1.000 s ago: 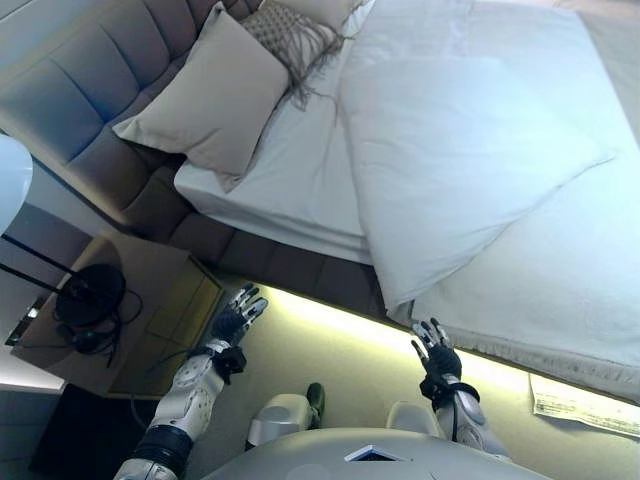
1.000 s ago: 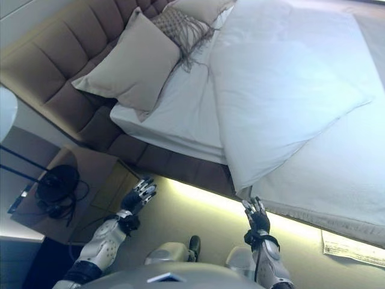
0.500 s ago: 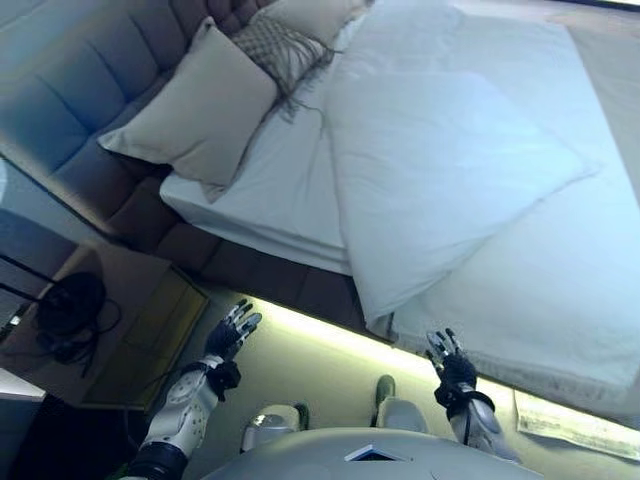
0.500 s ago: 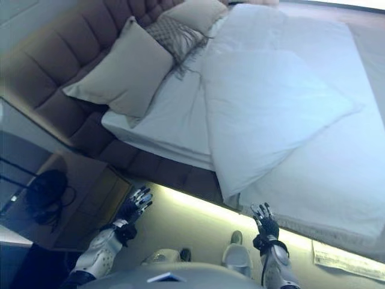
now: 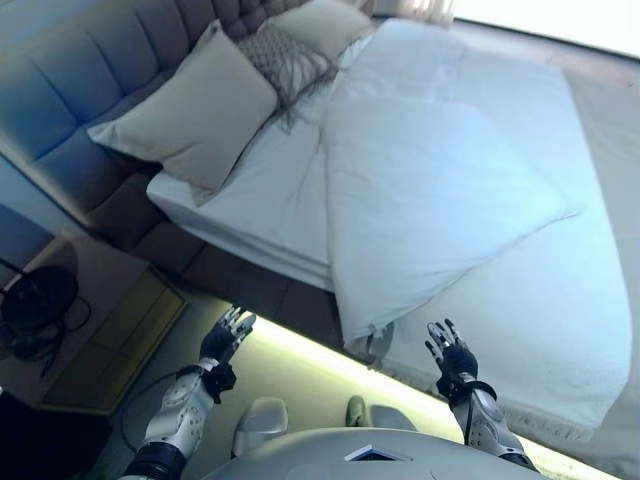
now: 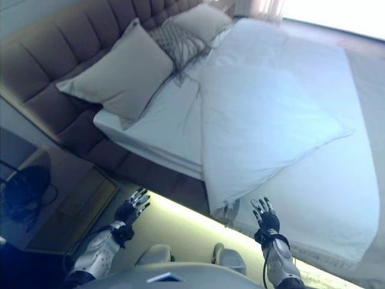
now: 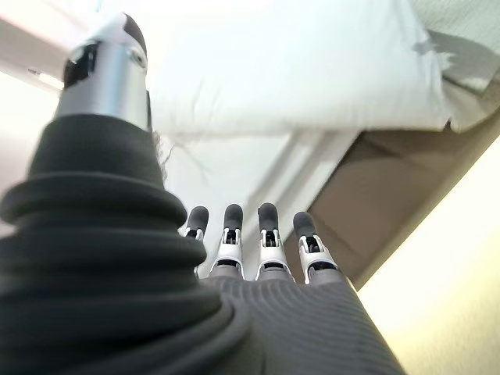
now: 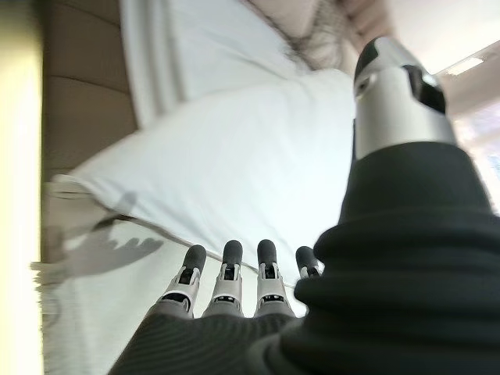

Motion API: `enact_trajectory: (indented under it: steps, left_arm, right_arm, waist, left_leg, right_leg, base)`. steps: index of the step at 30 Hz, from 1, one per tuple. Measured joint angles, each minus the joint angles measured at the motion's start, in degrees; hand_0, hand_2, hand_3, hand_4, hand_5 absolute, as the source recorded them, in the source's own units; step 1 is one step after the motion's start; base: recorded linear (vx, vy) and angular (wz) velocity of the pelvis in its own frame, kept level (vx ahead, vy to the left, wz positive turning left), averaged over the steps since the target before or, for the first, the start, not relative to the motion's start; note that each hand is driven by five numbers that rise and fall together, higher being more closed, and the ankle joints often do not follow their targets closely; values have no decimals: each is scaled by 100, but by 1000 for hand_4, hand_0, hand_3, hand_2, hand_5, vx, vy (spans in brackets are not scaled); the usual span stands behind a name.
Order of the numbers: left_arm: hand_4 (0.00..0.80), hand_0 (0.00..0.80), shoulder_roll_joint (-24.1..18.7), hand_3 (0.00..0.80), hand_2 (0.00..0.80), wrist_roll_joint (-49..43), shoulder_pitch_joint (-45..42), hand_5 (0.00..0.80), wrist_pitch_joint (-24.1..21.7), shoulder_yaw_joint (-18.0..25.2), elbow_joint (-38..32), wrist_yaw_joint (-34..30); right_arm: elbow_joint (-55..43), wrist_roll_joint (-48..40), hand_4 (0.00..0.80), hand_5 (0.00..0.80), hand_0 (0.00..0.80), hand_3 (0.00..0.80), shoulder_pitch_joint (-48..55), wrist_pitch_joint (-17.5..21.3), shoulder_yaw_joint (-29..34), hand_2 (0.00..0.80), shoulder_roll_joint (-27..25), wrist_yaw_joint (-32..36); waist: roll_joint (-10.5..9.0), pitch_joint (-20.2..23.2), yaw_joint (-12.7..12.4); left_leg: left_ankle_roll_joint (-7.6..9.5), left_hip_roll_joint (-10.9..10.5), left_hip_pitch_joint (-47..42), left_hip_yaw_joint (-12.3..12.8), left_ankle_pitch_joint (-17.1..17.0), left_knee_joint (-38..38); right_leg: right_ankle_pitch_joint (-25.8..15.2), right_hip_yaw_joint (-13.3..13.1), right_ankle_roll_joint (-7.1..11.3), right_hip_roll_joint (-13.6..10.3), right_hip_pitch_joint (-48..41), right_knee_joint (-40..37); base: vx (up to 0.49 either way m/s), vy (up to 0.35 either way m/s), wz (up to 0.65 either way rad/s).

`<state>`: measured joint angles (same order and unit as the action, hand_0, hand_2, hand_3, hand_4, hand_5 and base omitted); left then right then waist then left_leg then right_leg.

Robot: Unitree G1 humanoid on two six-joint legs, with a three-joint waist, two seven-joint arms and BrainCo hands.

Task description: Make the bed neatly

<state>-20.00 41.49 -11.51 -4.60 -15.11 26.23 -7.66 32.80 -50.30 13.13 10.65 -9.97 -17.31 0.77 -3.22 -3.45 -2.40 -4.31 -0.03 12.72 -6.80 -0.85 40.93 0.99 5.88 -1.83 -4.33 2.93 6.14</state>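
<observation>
A white duvet (image 5: 430, 190) lies on the bed, its upper part folded back on a slant, so the bare white sheet (image 5: 270, 190) shows near the pillows. The folded corner (image 5: 375, 335) hangs over the bed's near side. My right hand (image 5: 450, 355) is open, fingers straight, just right of that corner and apart from it. My left hand (image 5: 225, 337) is open too, held over the floor by the bed base, touching nothing. In the wrist views the straight fingers (image 7: 250, 234) and fingers (image 8: 234, 273) point at the duvet (image 8: 258, 156).
A large beige pillow (image 5: 190, 110), a fringed patterned cushion (image 5: 290, 65) and another pillow (image 5: 325, 22) lean on the padded headboard (image 5: 70, 100). A nightstand (image 5: 100, 320) with a black corded object (image 5: 35, 305) stands at the left. A lit strip (image 5: 300, 345) runs under the bed's edge.
The whole view has shifted, so the camera moved; more of the bed's far side shows. Both hands stay open and low beside the bed, holding nothing.
</observation>
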Motion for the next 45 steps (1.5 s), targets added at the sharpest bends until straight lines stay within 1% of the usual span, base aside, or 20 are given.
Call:
enact_trajectory:
  steps: [2, 4, 7, 9, 11, 13, 15, 16, 17, 18, 21, 24, 26, 29, 30, 31, 32, 39, 43, 45]
  left_arm:
    - [0, 0, 29, 0, 0, 1, -11, 0, -14, -38, -27, 61]
    - [0, 0, 40, 0, 0, 5, 40, 0, -14, -30, -30, 140]
    - [0, 0, 130, 0, 0, 5, 155, 0, -7, 42, -33, 203]
    - [0, 0, 165, 0, 0, 5, 149, 0, 32, 44, -33, 230]
    - [0, 0, 169, 0, 0, 5, 134, 0, 50, 72, -35, 223]
    - [0, 0, 202, 0, 0, 4, 108, 0, 61, 89, -32, 193]
    - [0, 0, 178, 0, 0, 2, 37, 0, 66, 161, -48, 144]
    - [0, 0, 127, 0, 0, -5, -1, 0, 66, 190, -78, 141]
    - [0, 0, 81, 0, 0, -17, -22, 0, 67, 188, -95, 138]
    - [0, 0, 61, 0, 0, -24, -38, 0, 66, 192, -152, 139]
    - [0, 0, -44, 0, 0, -297, -50, 0, 16, 160, -470, 153]
    - [0, 0, -304, 0, 0, -1055, 67, 0, -127, -93, -511, 468]
    - [0, 0, -486, 0, 0, -1429, 167, 0, -164, -188, -503, 773]
    - [0, 0, -687, 0, 0, -1817, 280, 0, -238, -197, -465, 1205]
    - [0, 0, -716, 0, 0, -1835, 347, 0, -239, -209, -462, 1279]
    - [0, 0, -701, 0, 0, -1836, 454, 0, -241, -222, -463, 1338]
    - [0, 0, -695, 0, 0, -1843, 561, 0, -251, -247, -475, 1356]
    - [0, 0, -408, 0, 0, -2046, 735, 0, -266, -424, -669, 1464]
    - [0, 0, -271, 0, 0, -2031, 675, 0, -388, -521, -573, 1566]
    - [0, 0, -267, 0, 0, -1973, 604, 0, -478, -519, -574, 1560]
  right_arm:
    - [8, -45, 0, 0, 0, 0, 71, 9, -20, 0, 4, 9]
    - [1, -52, 0, 0, 0, 0, 69, 5, -118, 0, 19, -9]
    - [-33, -78, 0, 0, 0, 0, 70, -27, -132, 0, 47, -44]
    - [-87, -94, 0, 0, 0, 0, 140, -27, -129, 0, 24, -43]
    - [-280, -92, 0, 0, 0, 0, 271, -27, -133, 0, 23, -39]
    - [-369, -93, 0, 0, 0, 0, 385, -31, -140, 0, -38, -34]
    - [-372, -88, 0, 0, 0, 0, 402, -32, -193, 0, -12, -30]
    - [-370, -86, 0, 0, 0, 0, 432, -31, -187, 0, 58, -50]
    - [-368, -85, 0, 0, 0, 0, 440, -32, -187, 0, 130, -84]
    - [-371, -80, 0, 0, 0, 0, 446, -31, -190, 0, 175, -93]
    - [-369, 14, 0, 0, 0, 0, 390, -8, -202, 0, 282, -156]
    - [-403, 38, 0, 0, 0, 0, 269, 35, -335, 0, 311, -228]
    - [-411, 82, 0, 0, 0, 0, 229, 30, -434, 0, 312, -249]
    - [-386, 141, 0, 0, 0, 0, 21, 24, -597, 0, 316, -250]
    - [-294, 142, 0, 0, 0, 0, -52, 20, -653, 0, 325, -246]
    - [-192, 141, 0, 0, 0, 0, -119, 11, -655, 0, 337, -245]
    - [-105, 142, 0, 0, 0, 0, -173, 7, -647, 0, 337, -245]
    - [492, 255, 0, 0, 0, 0, -253, -88, -608, 0, 280, -263]
    - [450, 378, 0, 0, 0, 0, -289, -84, -492, 0, 245, -258]
    - [330, 478, 0, 0, 0, 0, -315, -78, -489, 0, 169, -320]
  waist:
    - [52, -62, -16]
    - [78, -96, -4]
    - [185, -275, -40]
    - [362, -364, -115]
    - [507, -374, -163]
    - [778, -352, -170]
    - [770, -349, -234]
    - [677, -322, -260]
    - [601, -298, -308]
    - [564, -275, -325]
    - [523, -251, -348]
    - [568, -219, -377]
    - [586, -205, -343]
    - [519, -174, -348]
    - [487, -159, -330]
    - [449, -152, -330]
    - [451, -153, -312]
    - [509, -295, -340]
    - [484, -398, -344]
    - [496, -493, -349]
  left_leg:
    - [-9, 9, -5, 29, 6, -453]
    - [-4, 12, -50, 29, 3, -1329]
    - [-18, 253, -370, 31, -32, -2944]
    - [-24, 411, -515, 33, -26, -3366]
    - [0, 386, -531, 46, 1, -3415]
    - [19, 376, -617, 30, 48, -3511]
    - [119, 248, -625, 259, -50, -3542]
    - [191, 114, -668, 338, -128, -3537]
    - [248, -18, -753, 359, -95, -3522]
    - [309, -121, -791, 361, -65, -3510]
    - [506, -334, -785, 400, 34, -3414]
    - [614, -446, -825, 502, 239, -3231]
    - [622, -419, -907, 613, 236, -3265]
    - [628, -310, -933, 978, 234, -3399]
    - [616, -295, -908, 1078, 231, -3426]
    - [591, -261, -875, 1099, 222, -3420]
    - [549, -229, -818, 1101, 224, -3401]
    - [247, 168, -689, 905, 127, -3401]
    - [163, 286, -439, 776, 105, -3337]
    - [122, 302, -396, 756, 73, -3341]
  right_leg:
    - [2, -4, -87, 34, 1, -21]
    - [-5, -17, -111, 51, 45, -38]
    - [-12, -25, -122, 174, -105, -153]
    - [-6, -43, -112, 245, -146, -112]
    - [53, -60, -14, 216, -154, -99]
    - [91, -68, 188, 222, -170, -82]
    - [293, -112, 314, -6, -127, 265]
    - [557, -88, 449, -183, -102, 585]
    - [678, -83, 586, -336, -71, 679]
    - [760, -81, 639, -447, -76, 728]
    - [888, -44, 766, -701, -71, 953]
    - [904, 14, 737, -833, 150, 1495]
    - [845, 100, 624, -869, 191, 1605]
    - [741, 277, 474, -882, 339, 1358]
    - [723, 278, 486, -894, 346, 1137]
    - [643, 276, 621, -876, 315, 917]
    - [528, 270, 801, -821, 323, 782]
    - [422, 425, 559, -387, 342, 550]
    - [415, 554, 458, -274, 508, 557]
    - [397, 573, 468, -259, 547, 554]
  base:
    - [262, 79, -23]
    - [340, 142, -1]
    - [300, 136, 5]
    - [343, 176, -16]
    - [334, 202, -20]
    - [304, 221, -13]
    - [296, 228, -22]
    - [300, 241, -17]
    - [251, 211, -3]
    - [252, 236, 3]
    - [212, 217, 9]
    - [184, 108, -10]
    - [95, -39, -28]
    - [-1, -114, -66]
    - [-37, -136, -58]
    - [-37, -142, -46]
    - [-18, -190, -35]
    - [18, -158, -4]
    - [-18, -71, 10]
    - [-14, -2, 2]
